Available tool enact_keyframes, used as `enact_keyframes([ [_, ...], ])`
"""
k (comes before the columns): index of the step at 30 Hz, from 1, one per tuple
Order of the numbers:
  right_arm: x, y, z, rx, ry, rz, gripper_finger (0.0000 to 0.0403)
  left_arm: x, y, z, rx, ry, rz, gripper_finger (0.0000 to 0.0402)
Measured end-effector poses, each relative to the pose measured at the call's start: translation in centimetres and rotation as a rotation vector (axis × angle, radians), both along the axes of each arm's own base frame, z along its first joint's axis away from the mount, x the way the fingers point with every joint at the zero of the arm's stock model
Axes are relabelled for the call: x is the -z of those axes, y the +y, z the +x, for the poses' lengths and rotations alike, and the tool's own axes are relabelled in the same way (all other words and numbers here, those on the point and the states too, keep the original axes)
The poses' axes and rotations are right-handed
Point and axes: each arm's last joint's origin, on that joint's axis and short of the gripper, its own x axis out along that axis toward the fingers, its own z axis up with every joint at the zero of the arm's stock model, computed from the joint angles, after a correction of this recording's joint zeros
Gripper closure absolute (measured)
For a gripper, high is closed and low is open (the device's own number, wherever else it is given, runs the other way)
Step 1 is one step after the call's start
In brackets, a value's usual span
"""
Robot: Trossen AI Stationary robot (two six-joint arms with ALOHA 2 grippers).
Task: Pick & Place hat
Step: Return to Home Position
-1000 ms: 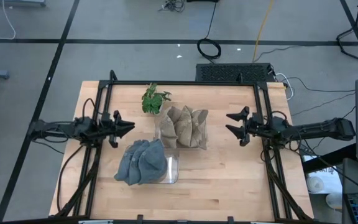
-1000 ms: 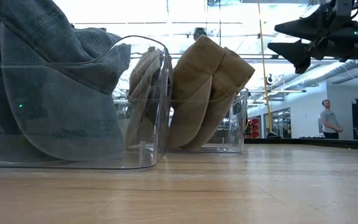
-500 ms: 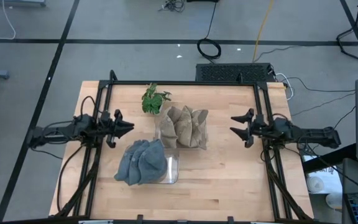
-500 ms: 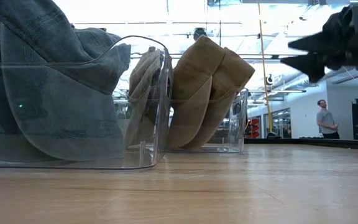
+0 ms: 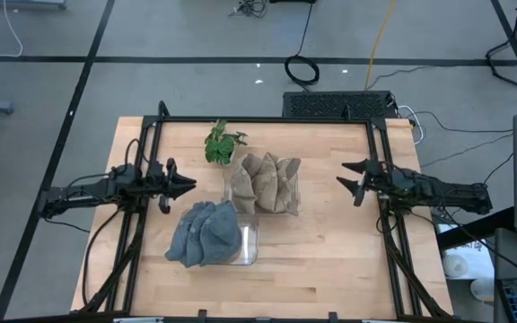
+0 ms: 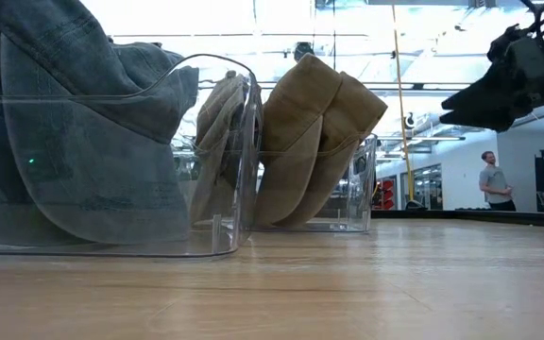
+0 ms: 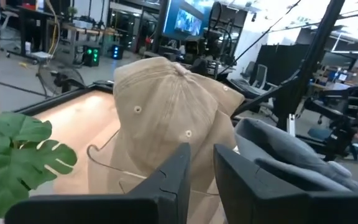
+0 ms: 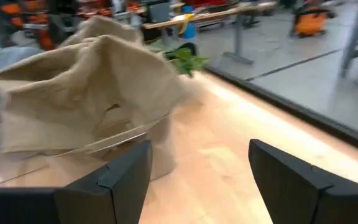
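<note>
Reaching well means the right gripper (image 5: 348, 181), fingers wide, squaring up to the tan fabric hats (image 5: 265, 180) inside the clear plastic bin (image 5: 291, 210); left gripper (image 5: 185, 186), fingers narrow, empty, waits opposite.

Honestly there's nothing readable anywhere in these shots. No text, labels, brand marks or numbers on anything. The tan fabric caps (image 5: 265, 182) and the blue denim caps (image 5: 203, 233) carry no legible logo, and the glowing blue screen (image 7: 187, 18) far back in the room is too blurry to make out. Same goes for the pale wooden counter (image 5: 330, 260): plain, no markings.
</note>
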Motion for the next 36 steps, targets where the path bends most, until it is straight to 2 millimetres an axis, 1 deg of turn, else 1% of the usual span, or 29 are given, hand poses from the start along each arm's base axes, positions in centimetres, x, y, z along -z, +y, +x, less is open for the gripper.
enact_keyframes([
  [2,0.3,-0.1,0.0,0.056,0.008,-0.008,0.0149,0.1,0.1,0.0,-0.021,0.006,-0.002,0.0325],
  [4,1.0,-0.3,0.0,0.128,0.042,-0.007,0.0149,0.1,0.2,0.0,-0.052,0.010,-0.037,0.0325],
  [7,1.8,-0.6,0.0,0.238,0.048,0.008,0.0149,0.1,0.2,0.0,-0.079,0.008,-0.094,0.0325],
  [9,2.4,-0.7,0.0,0.269,0.071,-0.002,0.0149,0.1,0.2,0.0,-0.079,0.003,-0.111,0.0325],
  [12,2.9,-0.7,0.1,0.277,0.089,-0.011,0.0149,0.1,0.2,0.0,-0.078,-0.001,-0.120,0.0325],
  [18,2.4,-0.7,0.3,0.274,0.030,-0.003,0.0149,0.1,0.2,0.0,-0.078,-0.002,-0.119,0.0325],
  [25,1.1,-0.7,0.6,0.277,-0.126,0.016,0.0149,0.1,0.2,0.0,-0.077,-0.003,-0.119,0.0325],
  [30,0.5,-0.7,0.7,0.275,-0.200,0.025,0.0149,0.1,0.2,0.0,-0.077,-0.003,-0.120,0.0325],
  [36,0.5,-0.7,0.7,0.275,-0.206,0.026,0.0149,0.1,0.2,0.0,-0.077,-0.003,-0.120,0.0325],
])
